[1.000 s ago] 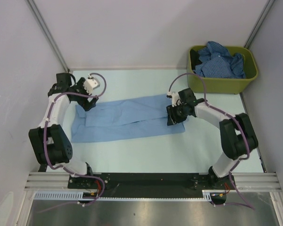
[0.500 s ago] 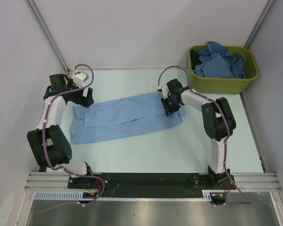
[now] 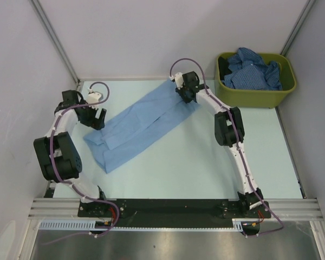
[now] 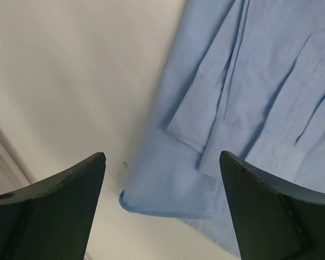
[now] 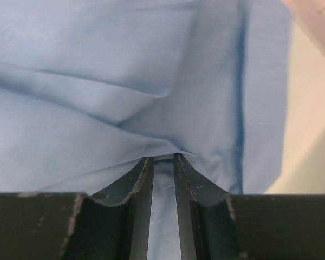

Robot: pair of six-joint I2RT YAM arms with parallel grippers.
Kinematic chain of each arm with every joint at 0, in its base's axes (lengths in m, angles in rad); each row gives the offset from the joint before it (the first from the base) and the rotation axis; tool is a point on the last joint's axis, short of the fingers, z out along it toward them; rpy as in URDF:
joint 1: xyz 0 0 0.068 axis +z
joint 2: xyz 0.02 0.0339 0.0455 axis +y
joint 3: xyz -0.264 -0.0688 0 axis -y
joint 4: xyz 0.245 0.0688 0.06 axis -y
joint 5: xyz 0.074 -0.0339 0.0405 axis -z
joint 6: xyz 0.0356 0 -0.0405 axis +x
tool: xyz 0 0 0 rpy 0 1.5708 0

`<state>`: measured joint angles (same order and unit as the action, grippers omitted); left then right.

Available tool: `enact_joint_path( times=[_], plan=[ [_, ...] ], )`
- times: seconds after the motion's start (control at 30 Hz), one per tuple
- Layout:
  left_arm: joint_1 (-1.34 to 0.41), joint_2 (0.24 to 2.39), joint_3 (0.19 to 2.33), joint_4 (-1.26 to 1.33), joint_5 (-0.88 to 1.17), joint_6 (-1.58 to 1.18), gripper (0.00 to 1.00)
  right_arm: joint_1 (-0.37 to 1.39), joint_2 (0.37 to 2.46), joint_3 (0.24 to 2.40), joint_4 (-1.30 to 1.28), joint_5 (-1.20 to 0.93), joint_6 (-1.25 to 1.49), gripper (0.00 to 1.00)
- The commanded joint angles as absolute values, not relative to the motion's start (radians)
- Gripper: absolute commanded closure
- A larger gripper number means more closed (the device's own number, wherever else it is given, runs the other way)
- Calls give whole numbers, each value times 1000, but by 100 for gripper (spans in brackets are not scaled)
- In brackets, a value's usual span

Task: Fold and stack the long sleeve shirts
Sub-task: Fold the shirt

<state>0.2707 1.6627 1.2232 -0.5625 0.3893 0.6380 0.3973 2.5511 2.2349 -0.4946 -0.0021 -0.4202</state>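
Note:
A plain light blue long sleeve shirt [image 3: 138, 127] lies partly folded in a long diagonal strip, from the near left up to the far middle of the table. My right gripper [image 3: 185, 95] is stretched far out and shut on the shirt's far end; cloth [image 5: 124, 108] is pinched between its jaws. My left gripper [image 3: 95, 115] is open and empty just above the shirt's near left corner [image 4: 168, 189]. Darker blue patterned shirts [image 3: 254, 69] lie heaped in the olive-green bin [image 3: 254, 97] at the far right.
The pale table [image 3: 206, 162] is walled by white panels on the left, back and right. The bin stands in the far right corner, next to the right arm's stretched forearm [image 3: 227, 124].
My right gripper has dragged the shirt's right end away toward the far middle, turning the shirt from level to diagonal. My left gripper moved slightly and stays open by the left end.

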Motion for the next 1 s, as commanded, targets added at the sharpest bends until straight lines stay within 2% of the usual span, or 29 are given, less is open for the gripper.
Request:
enact_joint_path(
  times=[0.0,0.07,0.13,0.23,0.4,0.5,0.53,0.63,0.8,0.97],
  plan=[
    [276,1730,1269,-659,351,722,12,367,2610,2416,-486,17,-422,72],
    [273,1727,1276,-728,377,761,19,371,2481,2344,-454,-65,-400,69],
    [247,1700,1241,-759,383,796,23,376,2367,2177,-411,-159,-347,63],
    [166,1588,1137,-762,371,831,23,390,2188,2019,-426,-270,-283,58],
    [-75,1341,953,-755,264,850,22,385,1982,1839,-463,-386,-154,52],
    [-224,1240,835,-744,163,844,31,353,1919,1735,-479,-468,-78,52],
    [-254,1232,795,-729,140,830,40,344,1908,1702,-474,-500,-68,52],
    [-353,1261,761,-719,88,759,50,298,1878,1619,-471,-524,-35,52],
    [-474,1284,715,-657,42,683,51,226,1832,1525,-459,-554,-5,53],
    [-505,1359,709,-611,-26,650,51,193,1784,1485,-459,-552,-6,52]
  ],
)
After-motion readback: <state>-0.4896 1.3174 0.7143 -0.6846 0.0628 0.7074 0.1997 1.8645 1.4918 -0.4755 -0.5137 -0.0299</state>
